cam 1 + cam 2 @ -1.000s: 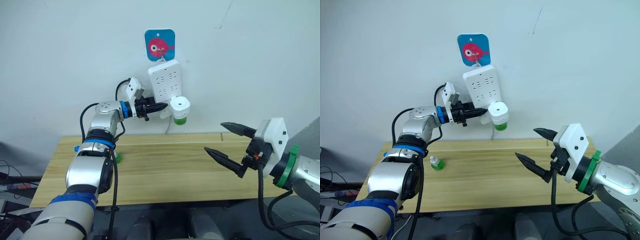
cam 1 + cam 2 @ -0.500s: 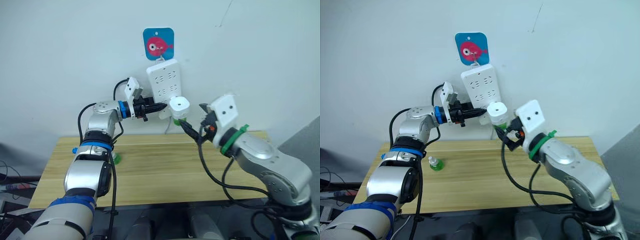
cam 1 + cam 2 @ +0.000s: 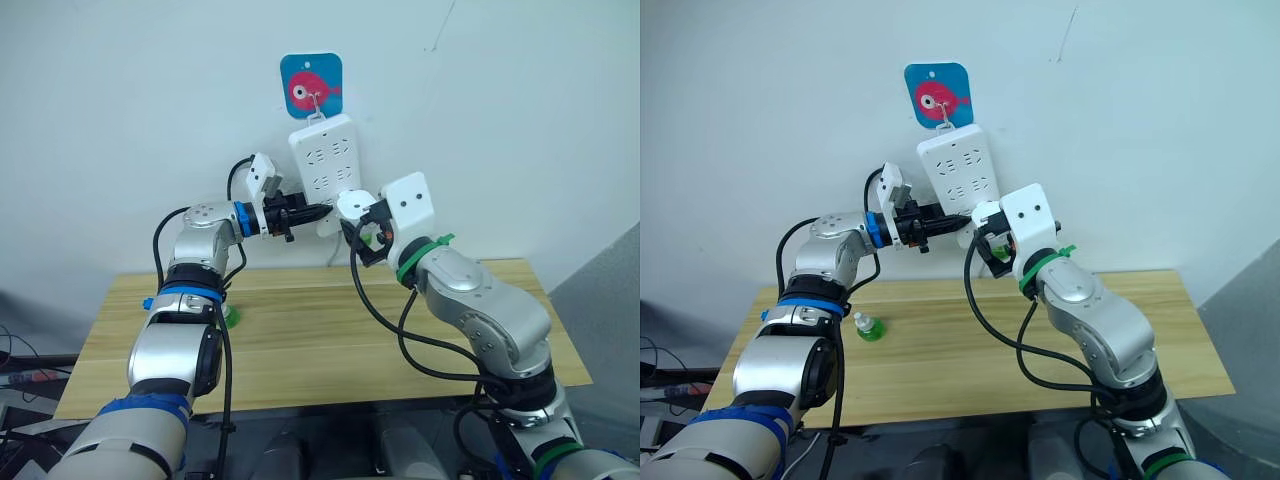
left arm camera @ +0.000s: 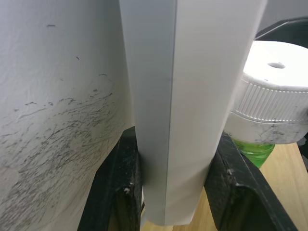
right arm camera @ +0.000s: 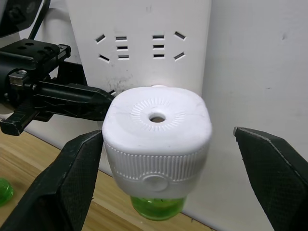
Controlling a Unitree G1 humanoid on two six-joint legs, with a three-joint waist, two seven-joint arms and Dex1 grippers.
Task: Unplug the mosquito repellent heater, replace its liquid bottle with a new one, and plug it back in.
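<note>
The mosquito repellent heater [image 5: 158, 132] is a white rounded unit plugged into the low end of a white power strip [image 3: 322, 160] hanging on the wall. A green liquid bottle [image 5: 158, 208] hangs under the heater. My right gripper [image 5: 167, 132] is open, with one black finger [image 5: 72, 178] on each side of the heater and gaps between. My left gripper [image 4: 173, 137] is shut on the power strip's lower edge [image 4: 178, 144], just left of the heater. A second small green bottle [image 3: 871, 327] stands on the wooden table's left part.
The wooden table [image 3: 970, 340] runs along the white wall below the strip. A blue card with a pink fish [image 3: 311, 86] hangs above the strip. The strip's cord [image 3: 992, 268] drops behind the table.
My right arm has swung up from over the table's front right to the wall, and its open fingers now straddle the heater. The left gripper has kept hold of the strip.
</note>
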